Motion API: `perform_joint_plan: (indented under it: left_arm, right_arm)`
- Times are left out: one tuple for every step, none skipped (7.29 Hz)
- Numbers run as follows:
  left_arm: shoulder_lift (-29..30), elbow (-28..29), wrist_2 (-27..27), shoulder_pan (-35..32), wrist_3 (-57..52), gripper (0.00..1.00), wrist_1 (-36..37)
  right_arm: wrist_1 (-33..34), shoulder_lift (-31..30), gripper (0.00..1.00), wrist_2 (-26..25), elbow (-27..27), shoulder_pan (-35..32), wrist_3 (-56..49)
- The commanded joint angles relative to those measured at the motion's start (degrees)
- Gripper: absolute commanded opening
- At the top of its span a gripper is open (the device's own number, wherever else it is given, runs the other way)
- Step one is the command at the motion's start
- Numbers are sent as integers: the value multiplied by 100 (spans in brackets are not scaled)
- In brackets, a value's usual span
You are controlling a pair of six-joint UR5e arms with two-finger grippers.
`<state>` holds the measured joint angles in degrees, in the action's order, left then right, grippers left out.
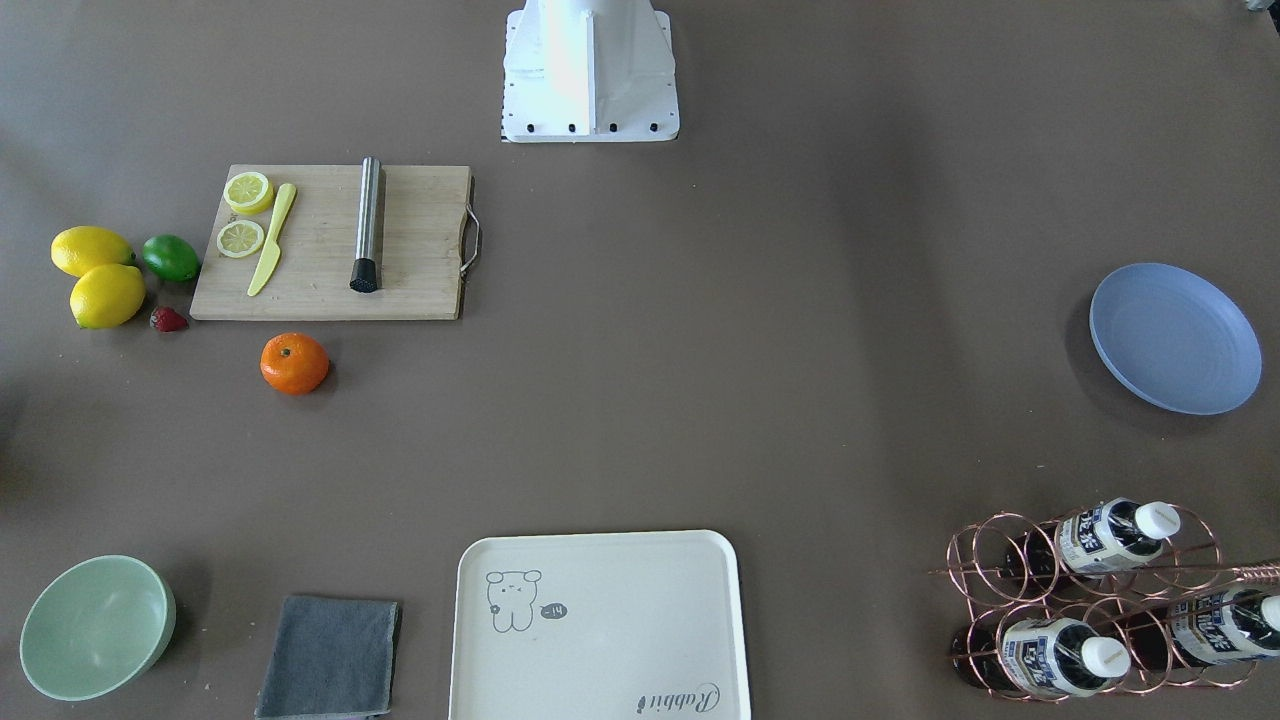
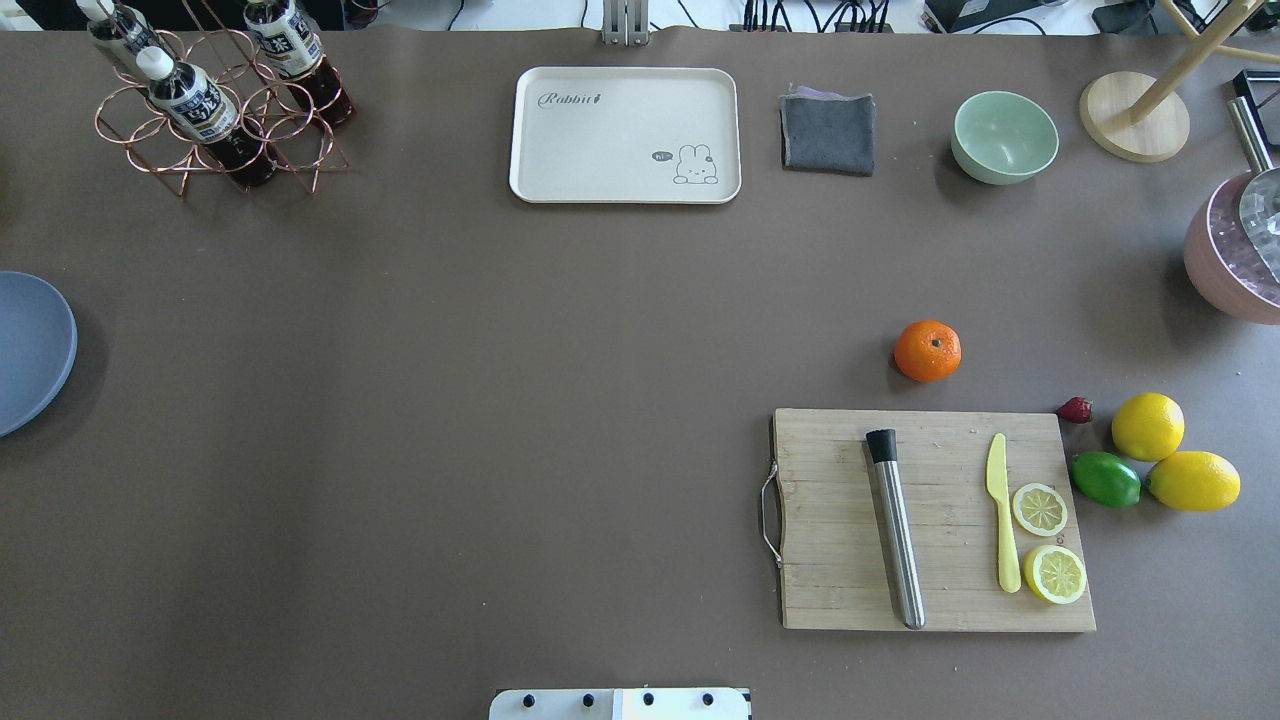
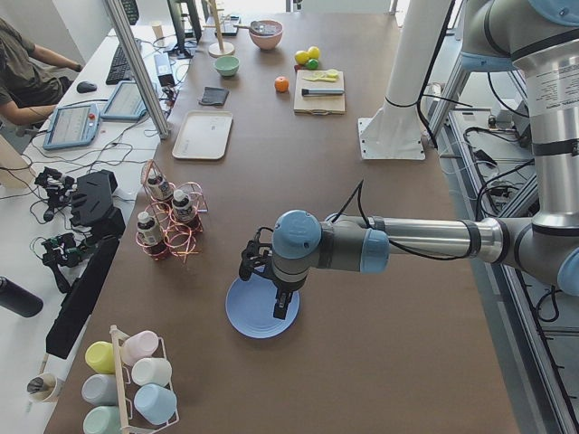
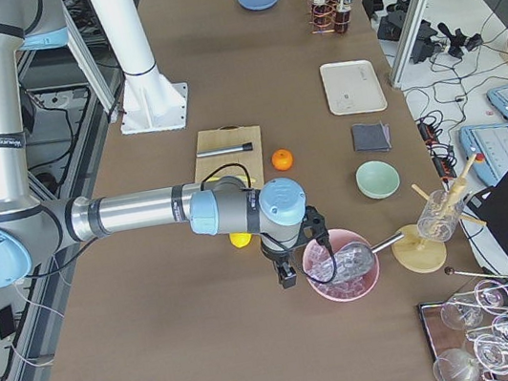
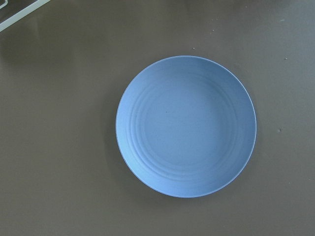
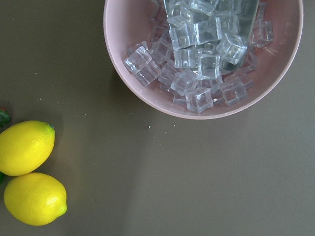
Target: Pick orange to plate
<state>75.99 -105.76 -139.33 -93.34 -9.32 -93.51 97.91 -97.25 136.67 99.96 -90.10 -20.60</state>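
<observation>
The orange [image 1: 294, 363] lies on the brown table just off the cutting board's [image 1: 330, 242] far edge, also seen in the overhead view [image 2: 927, 351]. The blue plate [image 1: 1175, 338] sits bare at the table's other end and fills the left wrist view [image 5: 186, 126]. My left gripper [image 3: 264, 289] hangs over the plate [image 3: 258, 312], far from the orange [image 3: 281, 84]. My right gripper [image 4: 301, 253] hovers beside a pink bowl of ice [image 4: 342, 266], a short way from the orange [image 4: 282, 159]. For both grippers I cannot tell open from shut; no fingers show in the wrist views.
On the board lie a metal muddler [image 2: 895, 528], a yellow knife [image 2: 1002, 510] and lemon slices [image 2: 1040, 508]. Two lemons [image 2: 1147, 426], a lime [image 2: 1105, 479] and a strawberry [image 2: 1075, 409] sit beside it. A cream tray [image 2: 625, 135], grey cloth [image 2: 827, 132], green bowl [image 2: 1004, 137] and bottle rack [image 2: 215, 110] line the far edge.
</observation>
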Motion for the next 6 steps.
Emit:
perform_joint_plan:
  left_arm:
    - [-49, -15, 38, 9, 0, 98, 0]
    - [-93, -23, -6, 0, -9, 98, -9]
    - [-119, -6, 11, 9, -9, 98, 0]
    - [-128, -14, 29, 9, -9, 98, 0]
    - [-180, -23, 20, 9, 0, 98, 0]
    - [-190, -32, 20, 9, 52, 98, 0]
  right_arm:
    - [0, -5, 100, 8, -2, 18, -5]
    - [0, -5, 100, 8, -2, 18, -5]
    - [0, -5, 100, 17, -2, 18, -5]
    - [0, -14, 100, 26, -2, 18, -5]
    - [0, -14, 100, 26, -2, 18, -5]
    - [0, -22, 100, 26, -2, 18, -5]
